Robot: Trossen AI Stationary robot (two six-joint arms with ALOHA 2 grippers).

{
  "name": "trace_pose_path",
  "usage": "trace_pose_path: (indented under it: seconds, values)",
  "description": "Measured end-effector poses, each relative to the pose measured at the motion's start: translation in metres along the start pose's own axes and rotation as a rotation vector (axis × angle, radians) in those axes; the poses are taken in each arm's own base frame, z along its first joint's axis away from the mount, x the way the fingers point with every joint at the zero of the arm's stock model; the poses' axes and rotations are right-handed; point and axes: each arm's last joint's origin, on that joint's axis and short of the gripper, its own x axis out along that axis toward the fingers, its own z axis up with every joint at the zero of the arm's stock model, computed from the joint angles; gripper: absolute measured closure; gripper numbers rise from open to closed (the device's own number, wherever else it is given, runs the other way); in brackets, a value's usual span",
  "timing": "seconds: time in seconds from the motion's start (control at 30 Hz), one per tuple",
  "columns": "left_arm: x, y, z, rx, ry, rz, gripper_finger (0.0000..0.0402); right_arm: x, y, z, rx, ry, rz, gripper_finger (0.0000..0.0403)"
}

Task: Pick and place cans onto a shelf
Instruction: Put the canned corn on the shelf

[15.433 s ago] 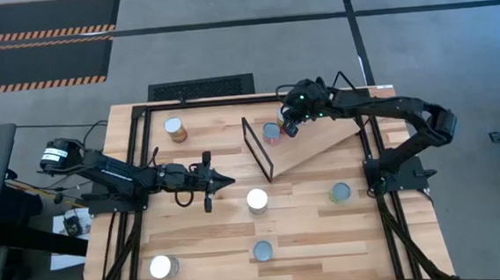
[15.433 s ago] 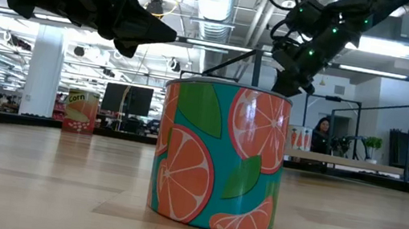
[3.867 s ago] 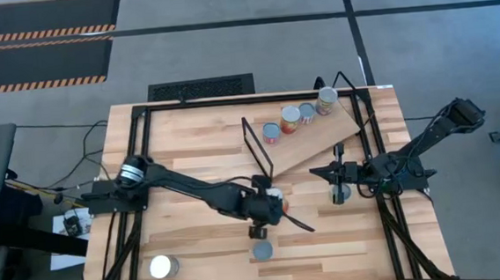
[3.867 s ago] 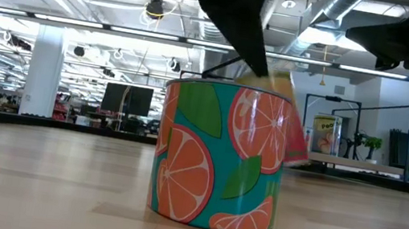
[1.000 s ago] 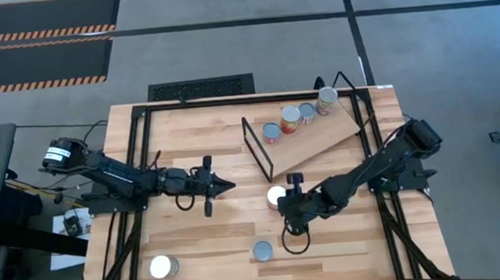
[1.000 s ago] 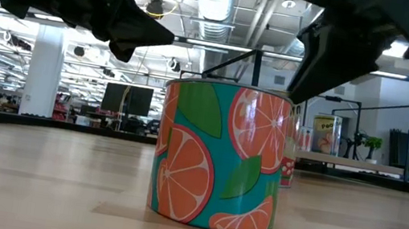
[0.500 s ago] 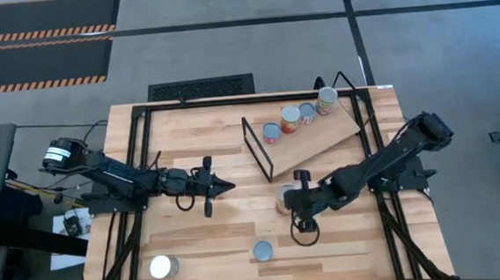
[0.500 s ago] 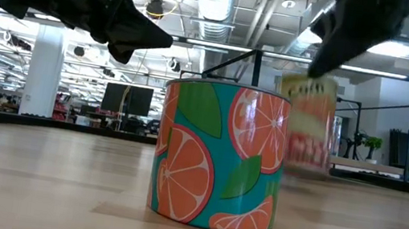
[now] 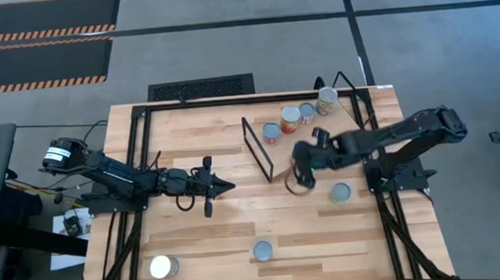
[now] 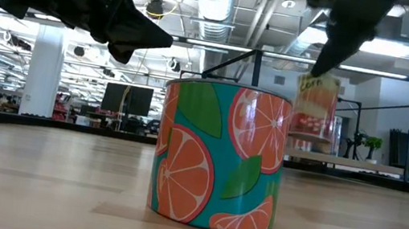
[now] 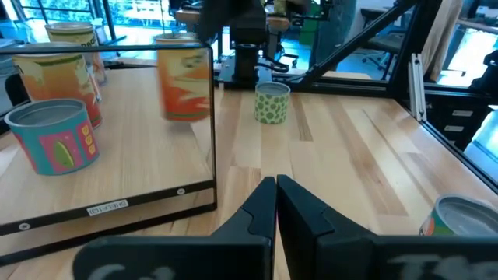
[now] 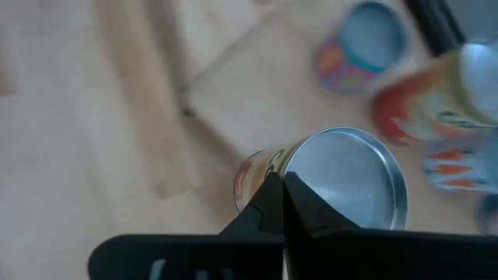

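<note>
The shelf [image 9: 321, 139] is a tilted light-wood board with a black wire frame [image 9: 258, 148] at its left end. Several cans stand on it, among them one [image 9: 271, 132] by the frame. More cans stand on the table: one [image 9: 340, 192] at the right, one [image 9: 262, 250] with orange slices [image 10: 219, 156] near the front, one [image 9: 160, 267] at the front left. My right gripper [image 9: 298, 168] is shut on a can [image 12: 342, 183] with a silver top, just in front of the shelf's near edge. My left gripper [image 9: 222, 187] is shut and empty over the table's left middle. My right gripper has its two fingers closed on the raised rim [image 12: 305, 148] of the can's silver top, at one edge. The fingers come slanting down from above. The can [image 10: 315, 107] hangs below them, lifted clear of the table and a little tilted.
The wire frame stands upright between my left gripper and the shelf. A green-dotted can [image 11: 272, 103] stands on the table beyond the frame in the left wrist view. Black frame rails [image 9: 133, 166] run along the table's sides. Bare wood lies in the table's left half.
My right gripper has taken hold of the can that stood on the table's middle and lifted it clear. It has carried the can up and toward the table's far edge, to the near edge of the shelf, with its wrist rolled somewhat.
</note>
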Motion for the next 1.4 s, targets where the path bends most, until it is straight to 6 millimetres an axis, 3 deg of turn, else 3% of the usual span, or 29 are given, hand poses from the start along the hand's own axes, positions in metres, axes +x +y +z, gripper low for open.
trace_pose_path:
  seconds: [0.23,0.4,0.87,1.4]
  values:
    - [0.0,0.0,0.0,-0.001,-0.003,0.0,0.0401,0.023,-0.039,0.011,0.034,0.068,-0.069,0.0397]
    - [0.0,0.0,0.0,0.0,-0.002,0.0,0.0401,0.03,-0.05,0.014,0.035,0.092,-0.073,0.0397]
    - [0.0,0.0,0.0,0.0,0.0,0.0,0.0401,0.044,-0.061,0.016,0.043,0.131,-0.101,0.0392]
    - [0.0,0.0,0.0,-0.008,-0.003,0.0,0.0401,0.045,-0.064,0.016,0.047,0.129,-0.149,0.0333]
